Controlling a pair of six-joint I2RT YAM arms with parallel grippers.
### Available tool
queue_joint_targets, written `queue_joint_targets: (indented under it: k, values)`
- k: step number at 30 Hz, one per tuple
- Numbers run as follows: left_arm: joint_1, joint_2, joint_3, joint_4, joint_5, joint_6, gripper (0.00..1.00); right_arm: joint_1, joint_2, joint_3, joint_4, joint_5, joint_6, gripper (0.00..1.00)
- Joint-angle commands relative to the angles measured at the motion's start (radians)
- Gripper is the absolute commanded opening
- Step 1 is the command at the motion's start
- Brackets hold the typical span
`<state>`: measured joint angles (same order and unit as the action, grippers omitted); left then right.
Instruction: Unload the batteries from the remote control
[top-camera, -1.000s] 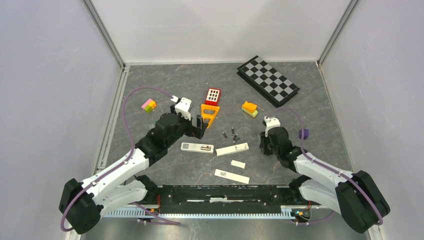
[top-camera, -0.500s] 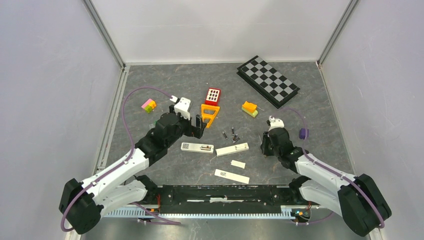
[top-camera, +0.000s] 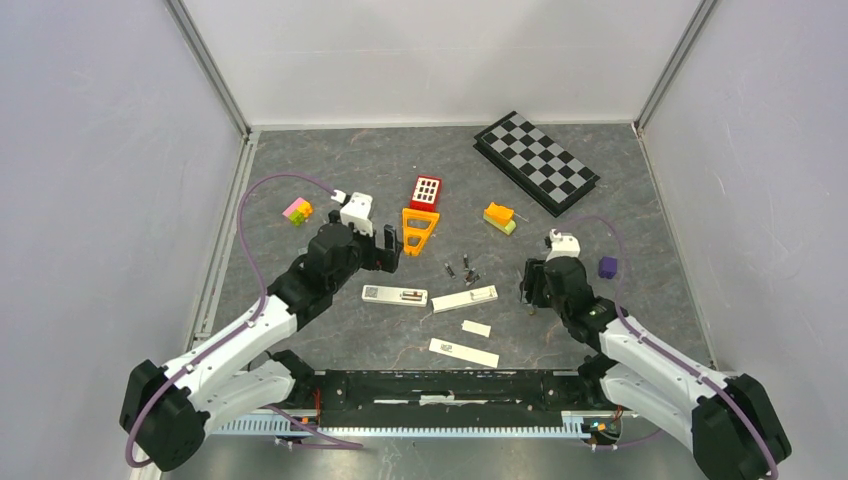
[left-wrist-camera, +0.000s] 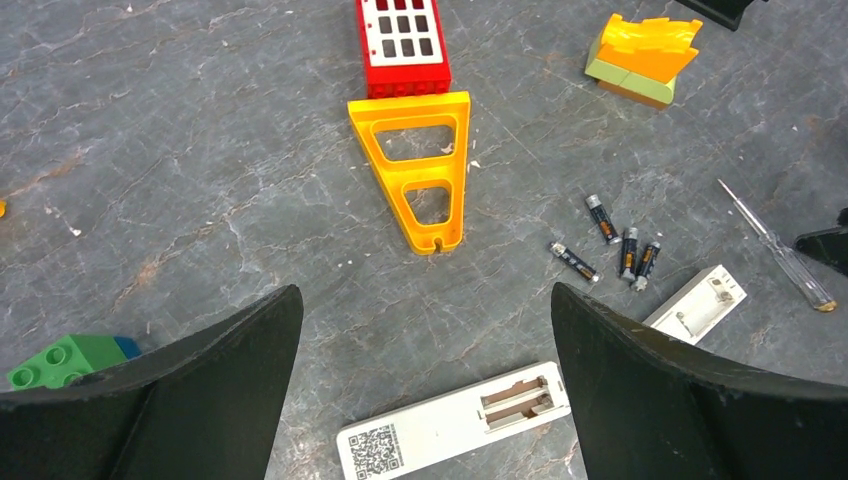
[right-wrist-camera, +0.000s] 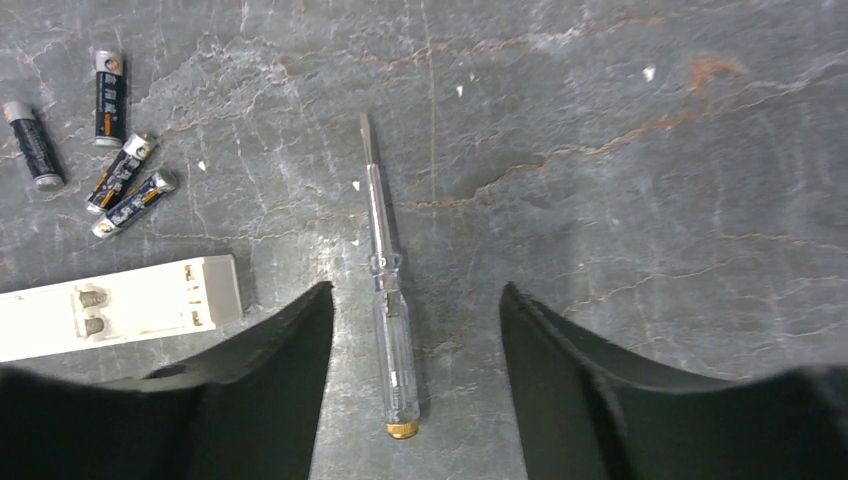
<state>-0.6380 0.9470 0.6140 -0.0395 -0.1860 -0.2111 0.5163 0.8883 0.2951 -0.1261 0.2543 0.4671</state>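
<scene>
Batteries (right-wrist-camera: 120, 172), four of them, lie loose on the grey table (right-wrist-camera: 650, 150) near an opened white remote (right-wrist-camera: 120, 305), while the left gripper (left-wrist-camera: 425, 292) is spread wide and empty, and the right gripper (right-wrist-camera: 417, 290) is spread around a flat-lying screwdriver (right-wrist-camera: 385, 270) without touching it.

Bright, even light from above covers my grey marbled tabletop (top-camera: 330, 180); shadows are short and soft. My wrist views are crisp, my black fingers (right-wrist-camera: 250, 400) near-featureless dark.
</scene>
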Motion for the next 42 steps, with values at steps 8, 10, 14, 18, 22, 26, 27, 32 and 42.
queue_joint_targets:
  k: [8,10,14,18,22,26,27,32,42]
  values:
    - [0.072,-0.020,0.051,-0.058,0.028,-0.040,1.00,0.000,-0.100,0.029,0.011,0.207,0.026,0.91]
    - [0.092,-0.027,0.050,-0.054,0.047,-0.059,1.00,-0.002,-0.106,0.032,0.009,0.222,0.006,0.93]
    - [0.150,-0.024,0.059,-0.064,0.092,-0.093,1.00,-0.015,-0.118,0.043,0.009,0.259,-0.048,0.96]
    - [0.245,-0.016,0.077,-0.086,0.143,-0.141,1.00,-0.048,-0.115,0.071,0.009,0.272,-0.118,0.98]
    - [0.351,-0.021,0.081,-0.092,0.210,-0.208,1.00,-0.091,-0.093,0.105,0.009,0.275,-0.181,0.98]
    - [0.468,-0.018,0.090,-0.122,0.245,-0.288,1.00,-0.138,-0.080,0.136,0.009,0.280,-0.240,0.98]
    - [0.488,-0.015,0.097,-0.139,0.232,-0.299,1.00,-0.152,-0.078,0.144,0.009,0.281,-0.252,0.98]
    - [0.501,-0.009,0.164,-0.271,0.106,-0.307,1.00,-0.228,-0.071,0.176,0.009,0.285,-0.306,0.98]
    - [0.501,-0.095,0.143,-0.258,-0.060,-0.248,1.00,-0.346,-0.065,0.190,0.009,0.359,-0.359,0.98]
